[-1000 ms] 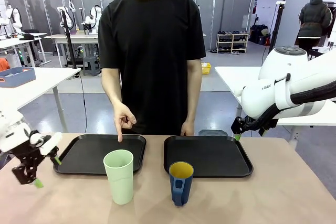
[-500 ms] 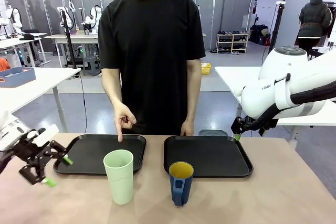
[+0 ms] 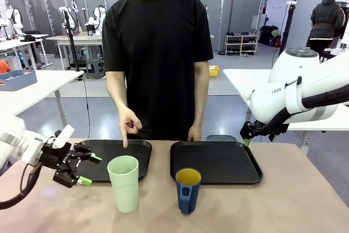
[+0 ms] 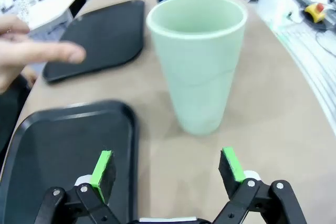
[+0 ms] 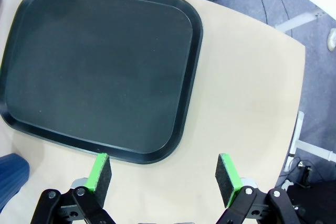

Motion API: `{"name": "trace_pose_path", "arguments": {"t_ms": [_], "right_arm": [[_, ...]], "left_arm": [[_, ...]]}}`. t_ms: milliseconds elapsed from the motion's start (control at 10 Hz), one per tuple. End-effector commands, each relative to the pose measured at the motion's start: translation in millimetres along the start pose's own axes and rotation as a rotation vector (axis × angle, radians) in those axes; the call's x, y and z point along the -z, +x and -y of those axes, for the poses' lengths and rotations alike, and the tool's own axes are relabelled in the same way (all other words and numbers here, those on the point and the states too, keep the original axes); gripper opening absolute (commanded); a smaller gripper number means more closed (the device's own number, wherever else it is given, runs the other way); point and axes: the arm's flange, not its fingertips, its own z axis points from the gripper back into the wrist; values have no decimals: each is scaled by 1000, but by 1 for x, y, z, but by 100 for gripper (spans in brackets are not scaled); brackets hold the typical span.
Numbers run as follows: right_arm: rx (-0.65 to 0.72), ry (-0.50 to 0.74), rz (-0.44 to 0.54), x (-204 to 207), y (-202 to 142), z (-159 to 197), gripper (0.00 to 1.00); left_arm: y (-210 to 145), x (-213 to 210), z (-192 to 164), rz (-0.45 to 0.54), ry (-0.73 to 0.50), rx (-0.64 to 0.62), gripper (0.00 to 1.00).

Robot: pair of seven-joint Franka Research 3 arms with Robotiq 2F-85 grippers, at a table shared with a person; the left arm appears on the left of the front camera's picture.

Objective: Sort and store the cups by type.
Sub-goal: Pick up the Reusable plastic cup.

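Beige table [image 3: 305, 205]: spans the whole foreground, with the work surface shared by robot and person.

Person [image 3: 158, 36]: in a black T-shirt, standing at the far edge, behind the gap between the two trays.

Right arm [image 3: 305, 94]: white, entering from the right and held above the table's far right corner.

Left tray [image 3: 136, 151] and right tray [image 3: 215, 162]: black, rounded corners, side by side along the far half of the table, a narrow gap between them.

Pale-green tumbler [image 3: 124, 184]: upright on the bare table, just in front of the left tray's near right corner.

Dark-blue mug [image 3: 187, 190]: upright on the table in front of the right tray, yellow inside, handle turned toward the robot; near the tumbler but not touching it.

Left gripper [image 4: 167, 171]: fingers spread wide, low over the left tray's near edge, aimed at the tumbler, which stands just beyond the green pads [image 4: 102, 171]; nothing held.

Right gripper [image 5: 164, 179]: released, jaws wide apart over bare table beside the right tray's edge.

Person's hand [image 3: 128, 126]: index finger pointing down at the left tray's far rim.
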Motion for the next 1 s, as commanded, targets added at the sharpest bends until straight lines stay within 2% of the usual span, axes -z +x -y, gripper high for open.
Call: {"name": "trace_pose_path", "arguments": {"t_ms": [0, 100, 200, 300, 400, 900], "right_arm": [[-4, -3, 5, 1, 0, 0, 100], [-4, -3, 5, 1, 0, 0, 100], [-4, -3, 5, 1, 0, 0, 100], [-4, -3, 5, 1, 0, 0, 100], [-4, -3, 5, 1, 0, 0, 100], [-4, -3, 5, 1, 0, 0, 100]], "left_arm": [[0, 8, -11, 113, -47, -10, 100], [3, 19, -13, 183, -124, -37, 100], [3, 29, -15, 158, -140, -43, 100], [1, 34, -17, 175, -142, -58, 100], [7, 28, -2, 140, -110, -15, 100], [5, 29, -7, 156, -119, -24, 100]]}}
